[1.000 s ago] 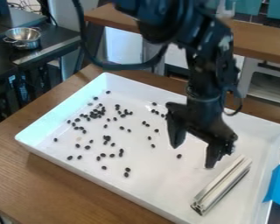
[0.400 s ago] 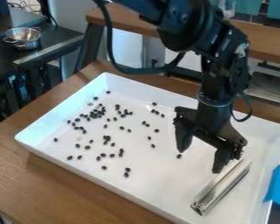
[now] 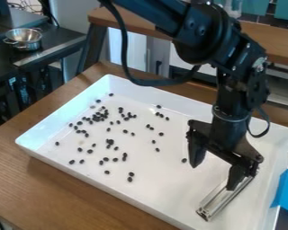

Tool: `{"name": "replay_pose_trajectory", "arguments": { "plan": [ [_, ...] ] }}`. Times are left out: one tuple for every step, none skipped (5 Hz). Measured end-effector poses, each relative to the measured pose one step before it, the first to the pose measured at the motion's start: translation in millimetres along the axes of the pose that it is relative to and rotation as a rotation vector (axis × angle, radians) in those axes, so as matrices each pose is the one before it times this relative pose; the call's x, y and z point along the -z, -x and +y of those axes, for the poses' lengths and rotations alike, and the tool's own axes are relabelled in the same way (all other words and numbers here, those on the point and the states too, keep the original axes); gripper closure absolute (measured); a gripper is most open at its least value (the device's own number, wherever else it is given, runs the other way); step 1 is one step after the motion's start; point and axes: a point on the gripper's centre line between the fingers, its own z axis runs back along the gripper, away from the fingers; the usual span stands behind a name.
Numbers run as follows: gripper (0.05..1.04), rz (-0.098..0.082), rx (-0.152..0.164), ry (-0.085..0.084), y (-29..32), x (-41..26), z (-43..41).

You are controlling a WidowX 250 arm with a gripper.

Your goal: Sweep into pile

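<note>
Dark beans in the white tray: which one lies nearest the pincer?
The lone bean at the right edge of the scatter, just beside the pincer; every other bean lies farther left in the picture.

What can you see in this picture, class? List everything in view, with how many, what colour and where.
Tray: one, white, on the table
Black beans: several dozen, black, scattered in the tray, mostly its left half
Grooved bar: one, silvery, in the tray's right part
Table: one, brown wood, under the tray
Blue piece: one, blue, at the tray's right edge
Two-handled metal bowl: one, silver, on the dark counter
Dark counter: one, black, upper left
Wooden top: one, brown, behind the table
Teal panels: at least two, teal, upper right
Robot arm: one, black, from the top edge
Gripper: one, black, fingers apart over the tray's right part
</note>
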Motion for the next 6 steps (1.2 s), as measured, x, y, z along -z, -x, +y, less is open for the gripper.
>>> {"name": "replay_pose_trajectory", "arguments": {
  "plan": [
    [0.083, -0.0208, -0.0051, 0.015, -2.63, -0.24, -5.97],
    [0.083, 0.0192, -0.0026, 0.0102, 2.82, 8.49, -5.79],
    [0.083, 0.0077, 0.0006, 0.0064, -2.0, 5.38, -3.49],
    [0.121, 0.0049, 0.0053, 0.0025, -1.5, 6.49, -7.12],
    [0.426, 0.0068, 0.01, -0.0108, 0.28, 9.96, 1.34],
    [0.69, -0.0031, 0.0046, -0.0063, -0.09, 1.69, 1.04]
  ]
}}
